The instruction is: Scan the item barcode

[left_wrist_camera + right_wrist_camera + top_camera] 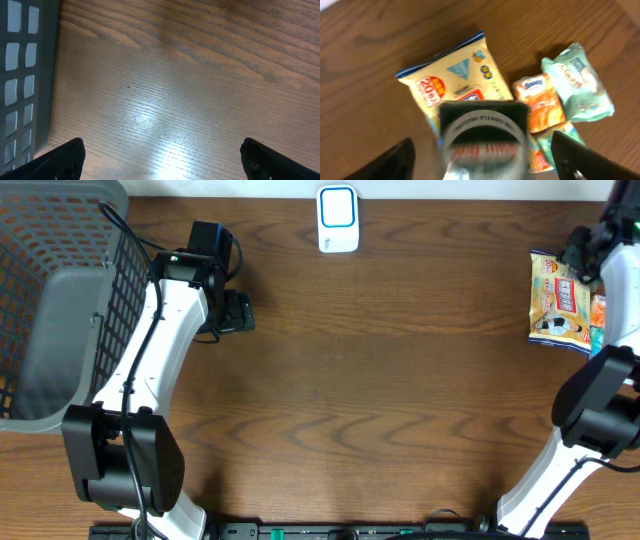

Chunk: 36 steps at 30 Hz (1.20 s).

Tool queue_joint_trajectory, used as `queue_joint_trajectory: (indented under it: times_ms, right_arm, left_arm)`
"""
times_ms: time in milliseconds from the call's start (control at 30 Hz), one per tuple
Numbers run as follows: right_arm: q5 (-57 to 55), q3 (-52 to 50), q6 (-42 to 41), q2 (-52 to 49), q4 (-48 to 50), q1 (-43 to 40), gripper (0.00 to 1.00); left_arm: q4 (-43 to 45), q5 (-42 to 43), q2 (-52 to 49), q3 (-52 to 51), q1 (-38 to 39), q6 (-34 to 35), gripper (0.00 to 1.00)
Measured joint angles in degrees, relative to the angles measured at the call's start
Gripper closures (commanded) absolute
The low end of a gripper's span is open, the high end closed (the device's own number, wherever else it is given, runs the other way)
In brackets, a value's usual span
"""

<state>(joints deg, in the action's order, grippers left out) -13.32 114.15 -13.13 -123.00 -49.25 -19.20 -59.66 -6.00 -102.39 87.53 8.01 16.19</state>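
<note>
Right gripper [482, 152] is spread open either side of a blurry dark green pack with white and red print [484, 135] over the yellow snack bag [452, 75], so I'd centre up before closing; left gripper [162, 160] is open too.

Place: mock shop checkout on a robot lab bench.
Scanner [338, 218]: 12 o'clock, on wood table [380, 380].
Basket [60, 220]: 10 o'clock.
Packets [558, 300]: 3 o'clock, snacks, tissues.
Robot: left arm [165, 330], right arm [600, 395].
</note>
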Motion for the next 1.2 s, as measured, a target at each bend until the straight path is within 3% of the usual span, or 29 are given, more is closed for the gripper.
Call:
queue_joint_trajectory:
  times_ms: [100, 500, 800, 933, 1200]
  right_arm:
    - [0.9, 0.0, 0.3, 0.0, 0.0, -0.8, 0.01]
    - [8.2, -0.7, -0.5, 1.9, -7.7, -0.7, 0.01]
    - [16.4, -1.7, -6.4, 24.4, -17.5, 4.6, 0.01]
    - [17.3, -8.9, -7.2, 34.1, -14.2, 11.1, 0.01]
    - [17.9, -36.7, -8.7, 49.4, 0.2, 17.9, 0.01]
  left_arm:
    - [0.0, 0.0, 0.0, 0.0, 0.0, 0.0, 0.02]
    - [0.0, 0.0, 0.0, 0.0, 0.0, 0.0, 0.02]
    - [0.0, 0.0, 0.0, 0.0, 0.0, 0.0, 0.02]
    - [0.0, 0.0, 0.0, 0.0, 0.0, 0.0, 0.02]
    - [0.0, -0.1, 0.0, 0.0, 0.0, 0.0, 0.02]
